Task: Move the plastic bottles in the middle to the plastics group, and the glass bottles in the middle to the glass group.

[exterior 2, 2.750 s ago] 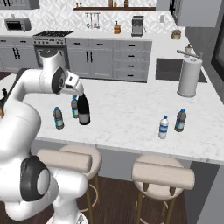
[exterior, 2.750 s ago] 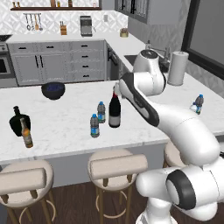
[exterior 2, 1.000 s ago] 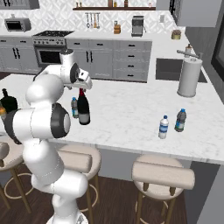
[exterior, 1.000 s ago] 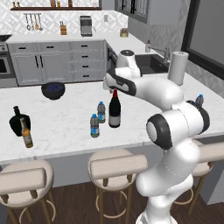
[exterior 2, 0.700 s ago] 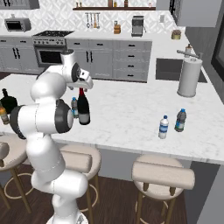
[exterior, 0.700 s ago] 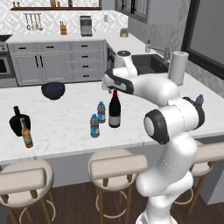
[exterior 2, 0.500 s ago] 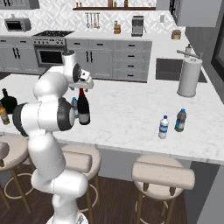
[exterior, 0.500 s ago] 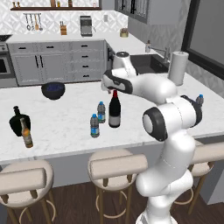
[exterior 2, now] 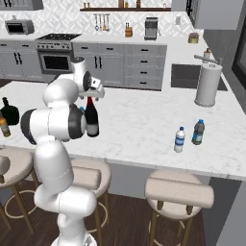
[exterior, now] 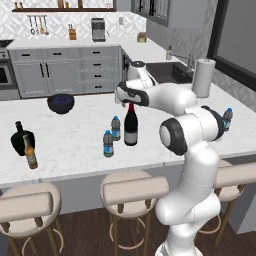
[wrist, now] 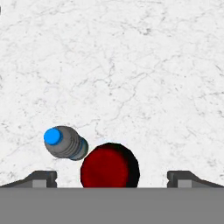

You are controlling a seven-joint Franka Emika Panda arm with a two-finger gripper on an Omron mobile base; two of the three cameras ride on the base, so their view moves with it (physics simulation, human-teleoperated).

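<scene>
The tall dark wine bottle (exterior: 131, 127) with its red foil neck stands mid-counter, and its red top (wrist: 109, 165) lies between my spread fingertips (wrist: 42, 178). My gripper (exterior: 130, 101) hangs open just above that neck, touching nothing. Two small plastic bottles (exterior: 116, 128) (exterior: 108, 143) stand left of the wine bottle; one blue cap (wrist: 53, 136) shows beside the red top. The plastics group (exterior 2: 179, 139) (exterior 2: 197, 132) stands at the counter's right. The glass group, a squat black bottle (exterior: 20, 141) and a brown beer bottle (exterior: 31, 153), stands far left.
A dark bowl (exterior: 61, 102) sits at the back of the counter. A paper towel roll (exterior 2: 208, 86) stands by the sink at the right. Stools (exterior: 132, 187) line the counter's front edge.
The arm has swung from beside the wine bottle to over it. In the last second the hand settled slightly closer above the neck. No bottle has moved.
</scene>
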